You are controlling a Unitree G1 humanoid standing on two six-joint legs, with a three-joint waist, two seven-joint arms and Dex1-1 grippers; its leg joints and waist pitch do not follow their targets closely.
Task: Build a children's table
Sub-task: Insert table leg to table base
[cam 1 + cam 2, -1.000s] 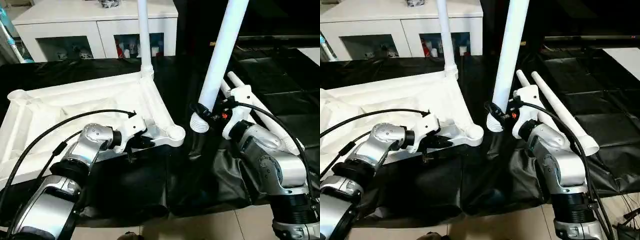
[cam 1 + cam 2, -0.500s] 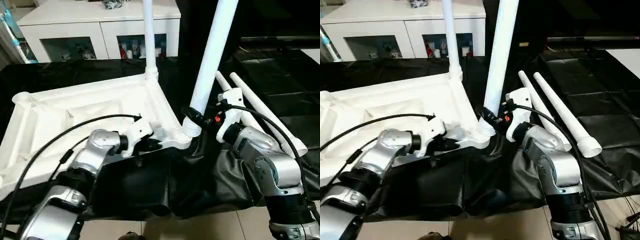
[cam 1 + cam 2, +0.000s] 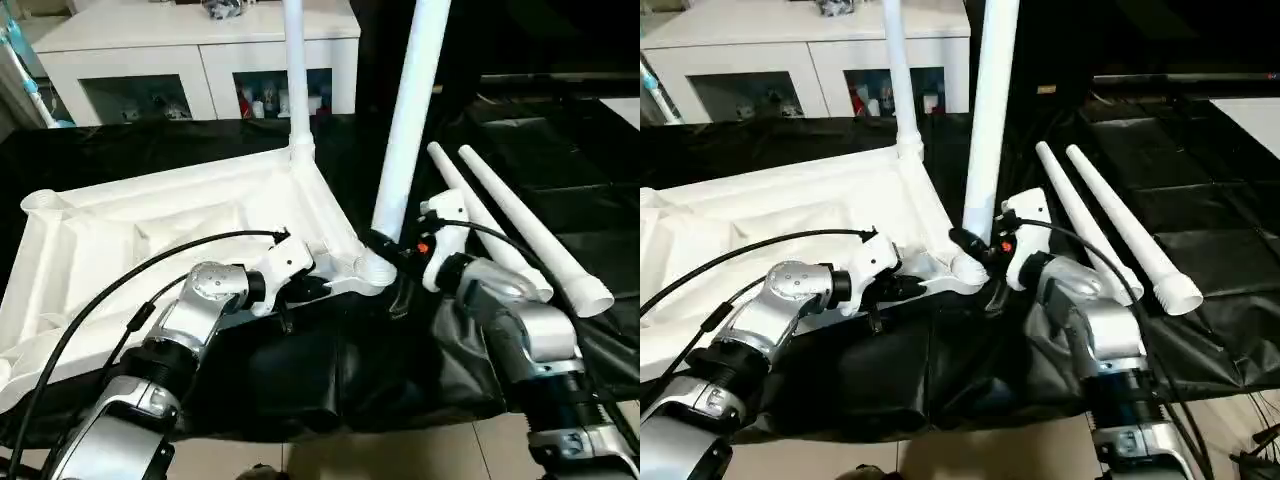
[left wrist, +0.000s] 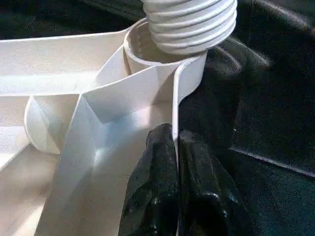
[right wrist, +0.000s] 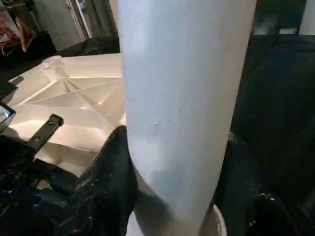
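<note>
From your head camera, left eye first: the table top (image 3: 150,235) lies upside down on the black-covered work table (image 3: 560,150), ribs up, with one leg (image 3: 296,75) already standing in the far corner socket. Your right gripper (image 3: 385,243) has its fingers clamped round a second leg (image 3: 405,130), held nearly upright with its threaded end right at the near corner socket (image 3: 368,268). Your left gripper (image 3: 312,285) sits low on the near rim, just beside that socket.

Right eye, same story: two spare legs (image 3: 1110,225) lie side by side on the black cover beyond your right arm, untouched. The white cabinet (image 3: 810,50) stands at the back, out of play.

Left wrist view: your black fingers (image 4: 157,196) are pinched together on the thin upright wall of the rim, steadying the top. Above them the ribbed thread of the leg hangs over the open socket (image 4: 147,51), overlapping its mouth but not seated as far as you can judge.

Right wrist view: the leg's white tube (image 5: 182,98) runs between your two pads (image 5: 110,187), which stand about half apart, wrapped on it.

So, by my reckoning: one leg in, one at the socket and needing to be lowered and twisted home, two waiting. Roughly a quarter done.
</note>
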